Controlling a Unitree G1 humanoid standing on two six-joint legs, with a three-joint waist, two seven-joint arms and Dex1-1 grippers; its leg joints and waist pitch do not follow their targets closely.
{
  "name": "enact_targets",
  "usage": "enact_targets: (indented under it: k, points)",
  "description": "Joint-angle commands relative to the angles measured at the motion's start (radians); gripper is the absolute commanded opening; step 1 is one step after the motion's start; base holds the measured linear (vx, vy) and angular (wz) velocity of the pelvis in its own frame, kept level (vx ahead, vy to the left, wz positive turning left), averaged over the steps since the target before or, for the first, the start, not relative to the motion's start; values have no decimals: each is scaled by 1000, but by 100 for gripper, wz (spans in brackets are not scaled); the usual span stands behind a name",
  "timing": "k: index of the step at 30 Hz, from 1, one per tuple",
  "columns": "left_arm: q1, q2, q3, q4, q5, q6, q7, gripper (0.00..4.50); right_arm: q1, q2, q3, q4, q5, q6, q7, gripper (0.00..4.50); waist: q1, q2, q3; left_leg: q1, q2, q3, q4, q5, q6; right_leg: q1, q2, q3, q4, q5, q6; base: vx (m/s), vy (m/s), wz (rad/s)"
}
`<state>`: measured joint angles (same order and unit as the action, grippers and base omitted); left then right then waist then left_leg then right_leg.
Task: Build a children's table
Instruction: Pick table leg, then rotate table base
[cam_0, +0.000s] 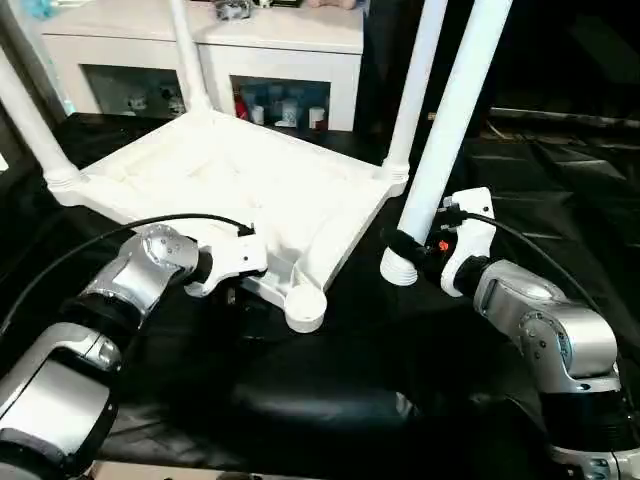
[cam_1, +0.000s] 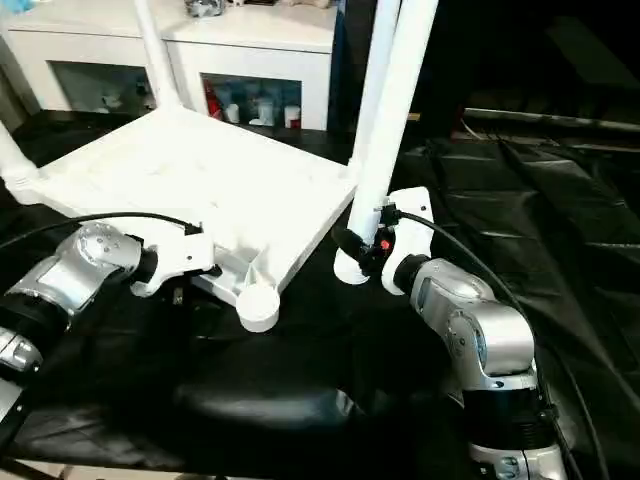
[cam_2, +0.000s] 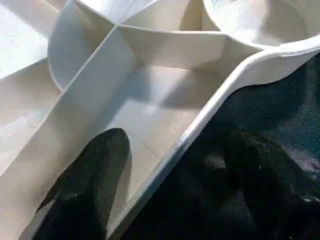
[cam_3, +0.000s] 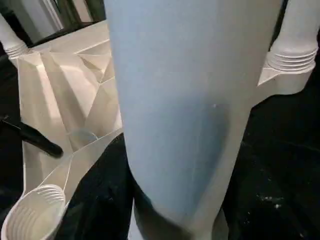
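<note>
A black cloth (cam_0: 560, 190) covers the whole work surface, wrinkled and shiny. On it lies the tabletop (cam_0: 240, 180) of the children's table, upside down, its ribbed underside facing up and its raised rim resting on the cloth. Three legs already stand in the corner sockets: one at the far left corner (cam_0: 30, 120), one at the far corner (cam_0: 187, 55) and one at the right corner (cam_0: 418, 80). The near corner socket (cam_0: 305, 305) is empty, its round threaded mouth open toward the camera.

Behind the tabletop stands a white cabinet (cam_0: 280, 40) with glass doors, small bottles and figures showing on its shelf.

The fourth leg (cam_0: 450, 130) stands tilted just right of the tabletop's right edge, its threaded foot on the cloth, well apart from the empty socket. It crosses in front of the right corner leg and hides part of it. The right gripper (cam_0: 412, 250) pinches this loose leg low down, near the foot, black fingers on either side of the tube; in the right wrist view the leg (cam_3: 185, 100) blocks most of what lies beyond.

The left gripper (cam_0: 232, 292) sits at the tabletop's near edge beside the empty socket, fingers spread astride the rim (cam_2: 200, 125): one finger (cam_2: 85, 185) inside over the ribs, the other outside over the cloth. A black cable (cam_0: 150, 222) arcs over the left forearm.
</note>
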<state>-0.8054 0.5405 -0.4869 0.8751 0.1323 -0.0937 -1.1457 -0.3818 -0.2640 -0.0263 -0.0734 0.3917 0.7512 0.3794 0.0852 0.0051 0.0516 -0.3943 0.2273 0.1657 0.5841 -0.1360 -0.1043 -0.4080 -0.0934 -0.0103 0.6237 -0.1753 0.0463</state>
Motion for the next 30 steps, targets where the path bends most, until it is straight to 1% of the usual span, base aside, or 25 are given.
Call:
enact_targets:
  k: [1,2,3,4,7,9,10,11,12,13,14,15,16,17,18,19,20,21,22,23,24,25,26,28,30]
  points:
    - [-2,2,-15,-15,10,15,-61,329,-7,-12,10,-1,-11,-20,8,191,0,11,-74,30,-21,13,-70,-340,-77,36,-14,6,-72,-214,-202,0,0,0]
    - [2,10,-22,-39,7,25,-92,321,-8,-18,18,3,-16,-23,15,191,1,12,-75,30,-20,14,-69,-329,-75,36,-15,6,-71,-198,-207,0,0,0]
    - [2,10,-22,-41,6,26,-93,309,-8,-18,19,3,-17,-23,16,191,1,12,-75,30,-20,15,-69,-323,-74,36,-14,6,-70,-192,-210,0,0,0]
    - [9,18,-25,-76,0,37,-129,298,-8,-29,35,6,-27,-30,28,191,2,11,-75,30,-19,15,-69,-322,-73,37,-14,6,-69,-187,-213,0,0,0]
    - [16,20,-21,-104,4,29,-138,292,-4,-38,49,6,-32,-37,50,191,2,10,-74,30,-19,16,-69,-323,-68,37,-14,7,-69,-187,-214,0,0,0]
    - [37,23,-20,-153,-5,50,-159,266,-2,-39,51,8,-33,-35,56,191,2,9,-75,29,-19,17,-69,-308,-64,38,-14,7,-69,-176,-215,0,0,0]
    - [48,25,-17,-182,-17,67,-174,266,-2,-39,54,9,-33,-33,59,191,1,-1,-74,29,-18,18,-69,-304,-61,38,-13,7,-69,-173,-215,0,0,0]
    - [48,25,-17,-182,-17,67,-174,253,-2,-39,54,9,-33,-33,59,191,3,3,-75,29,-18,17,-68,-300,-61,39,-15,6,-65,-174,-218,0,0,0]
    - [57,26,-13,-205,-24,81,-187,250,-2,-40,56,9,-34,-32,60,191,3,5,-73,29,-19,18,-69,-306,-60,35,-13,7,-69,-192,-214,0,0,0]
    - [81,33,-8,-281,-40,126,-213,244,1,-44,69,8,-38,-34,66,191,1,6,-72,28,-17,17,-71,-308,-62,38,-15,7,-68,-198,-213,0,0,0]
    - [82,34,-8,-284,-40,128,-214,233,1,-44,70,8,-38,-34,66,191,1,3,-72,28,-17,18,-71,-310,-61,37,-14,7,-69,-203,-212,0,0,0]
    - [88,35,-7,-302,-41,137,-217,220,3,-46,73,8,-39,-35,67,191,1,6,-73,31,-17,18,-70,-309,-61,35,-14,7,-69,-205,-209,0,0,0]
    - [100,37,-7,-338,-48,160,-228,210,4,-44,73,8,-39,-36,67,191,0,7,-72,31,-17,19,-70,-315,-62,33,-14,8,-69,-209,-209,0,0,0]
    - [105,37,-7,-350,-51,169,-231,207,5,-43,74,8,-40,-37,67,191,0,7,-72,30,-17,18,-71,-318,-62,33,-13,8,-69,-213,-208,0,0,0]
    - [120,37,-6,-390,-59,199,-238,207,6,-41,74,8,-41,-38,67,191,1,7,-73,31,-16,18,-70,-317,-63,34,-14,8,-68,-210,-206,0,0,0]
    - [133,37,-7,-426,-61,233,-240,205,7,-37,74,8,-41,-39,66,191,1,8,-71,30,-17,18,-71,-317,-63,33,-13,7,-69,-214,-205,0,0,0]
    - [149,38,-11,-462,-53,272,-232,199,8,-33,74,8,-43,-40,65,191,1,14,-72,31,-17,18,-71,-318,-65,33,-13,8,-68,-211,-207,0,0,0]
    - [153,34,-10,-469,-49,294,-220,186,8,-31,73,8,-43,-40,63,191,0,12,-72,31,-16,18,-71,-319,-65,32,-12,8,-69,-207,-207,0,0,0]
    - [158,32,-7,-479,-47,312,-212,174,8,-30,73,9,-45,-40,63,191,-1,10,-72,30,-19,19,-70,-317,-64,33,-10,7,-69,-206,-205,0,0,0]
    - [162,21,1,-488,-47,353,-192,165,9,-28,71,9,-45,-40,62,191,0,9,-71,29,-20,19,-70,-316,-62,33,-10,7,-71,-211,-203,0,0,0]
    - [164,17,3,-491,-46,365,-185,160,9,-28,71,9,-45,-40,61,191,0,10,-70,30,-20,19,-70,-324,-65,33,-10,7,-71,-223,-199,0,0,0]
    - [166,0,16,-495,-48,401,-157,160,10,-27,69,10,-46,-41,59,191,-1,10,-70,31,-20,19,-71,-333,-66,32,-10,7,-74,-242,-195,0,0,0]
    - [166,-5,20,-494,-49,411,-148,148,10,-26,69,11,-46,-41,58,191,0,10,-69,31,-20,18,-71,-337,-66,32,-10,7,-75,-250,-193,0,0,0]
    - [165,-80,68,-488,-57,545,-28,129,15,-25,67,14,-50,-44,53,191,0,10,-68,32,-21,18,-70,-352,-68,31,-10,7,-78,-266,-193,0,0,0]
    - [170,-104,78,-498,-50,593,16,128,17,-24,66,15,-52,-44,52,191,0,9,-69,28,-21,16,-71,-346,-63,35,-11,6,-79,-275,-188,0,0,0]
